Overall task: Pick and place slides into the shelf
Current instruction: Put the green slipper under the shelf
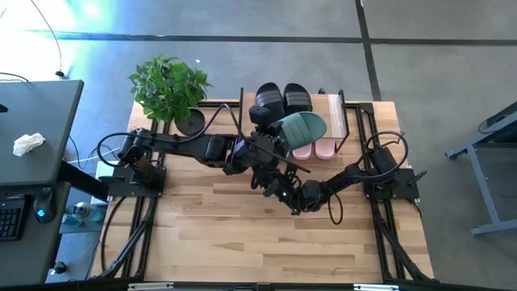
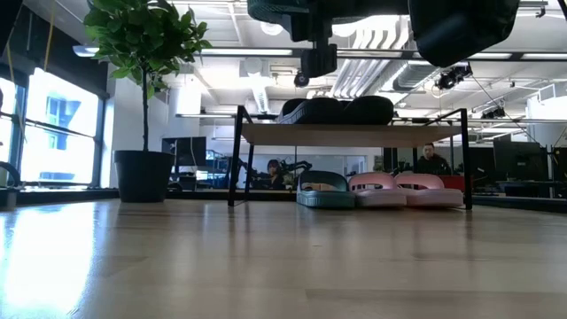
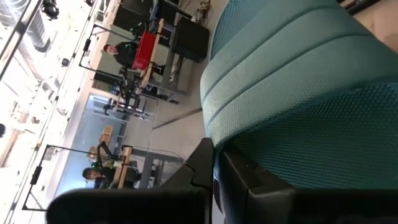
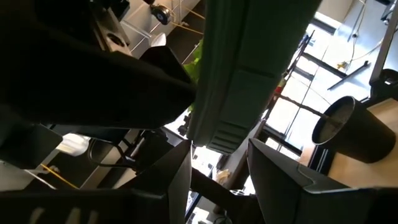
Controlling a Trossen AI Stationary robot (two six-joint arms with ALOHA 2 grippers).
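Left tool (image 1: 271, 139) clamps green slide (image 1: 300, 126) above shelf (image 1: 336, 113).

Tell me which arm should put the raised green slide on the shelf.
Left. The left gripper already holds the green slide beside the shelf; the right gripper sits lower, nearer table centre.

Slatted wood worktop (image 1: 242, 234), potted plant (image 1: 171, 87) at its far-left corner; shelf (image 2: 354, 135) along the far edge, two black slides (image 1: 283, 99) on top; one green slide (image 2: 325, 189) and two pink slides (image 2: 407, 189) beneath
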